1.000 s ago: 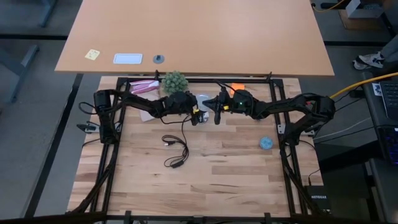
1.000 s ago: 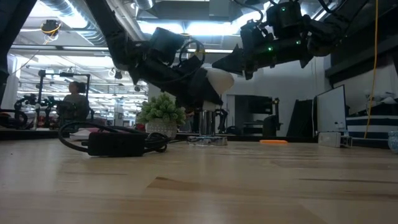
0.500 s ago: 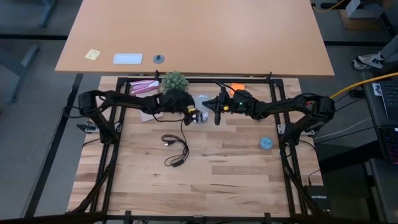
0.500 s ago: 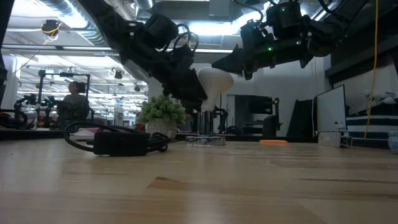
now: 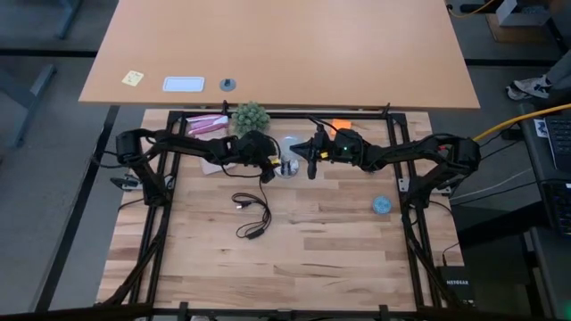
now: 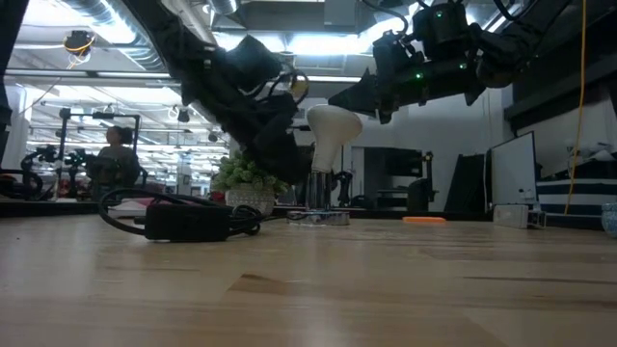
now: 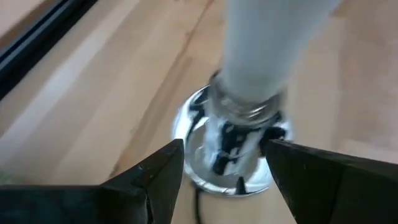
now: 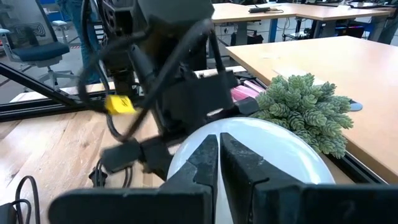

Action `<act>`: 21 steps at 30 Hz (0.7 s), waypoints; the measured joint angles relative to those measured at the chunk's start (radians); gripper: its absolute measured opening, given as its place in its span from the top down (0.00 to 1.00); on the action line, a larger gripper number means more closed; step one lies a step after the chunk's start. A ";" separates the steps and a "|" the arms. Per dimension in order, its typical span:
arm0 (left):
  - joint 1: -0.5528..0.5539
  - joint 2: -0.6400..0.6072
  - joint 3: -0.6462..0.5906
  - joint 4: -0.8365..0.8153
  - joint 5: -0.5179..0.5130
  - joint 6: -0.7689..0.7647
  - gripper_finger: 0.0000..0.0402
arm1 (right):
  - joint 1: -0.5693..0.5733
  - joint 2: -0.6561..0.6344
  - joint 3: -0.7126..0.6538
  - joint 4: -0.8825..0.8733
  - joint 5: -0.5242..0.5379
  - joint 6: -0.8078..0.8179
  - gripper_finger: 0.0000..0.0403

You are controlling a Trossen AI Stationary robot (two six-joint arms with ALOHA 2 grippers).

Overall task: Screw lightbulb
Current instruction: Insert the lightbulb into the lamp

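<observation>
The main risk was the lightbulb (image 6: 331, 135) tipping or cross-threading in the socket disc (image 7: 227, 149), since its narrow screw base seemed only just seated there and a skewed turn or a sideways nudge could jam the threads. The left gripper (image 7: 224, 163) stood with its fingers spread on either side of that base, just above the disc, apparently touching nothing, so it gave no support. The right gripper (image 8: 219, 163) hovered directly over the bulb's dome, fingers pressed together. The bulb stood upright on the disc: white, frosted, round-topped, tapering to a greyish threaded neck
</observation>
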 joint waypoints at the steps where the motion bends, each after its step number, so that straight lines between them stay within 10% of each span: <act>1: 0.000 0.009 0.000 0.000 -0.019 0.000 0.46 | 0.000 0.000 0.000 0.000 0.000 0.000 0.94; 21: 0.005 0.092 -0.002 0.185 -0.084 0.000 0.46 | 0.000 0.000 0.000 -0.001 0.000 0.004 0.94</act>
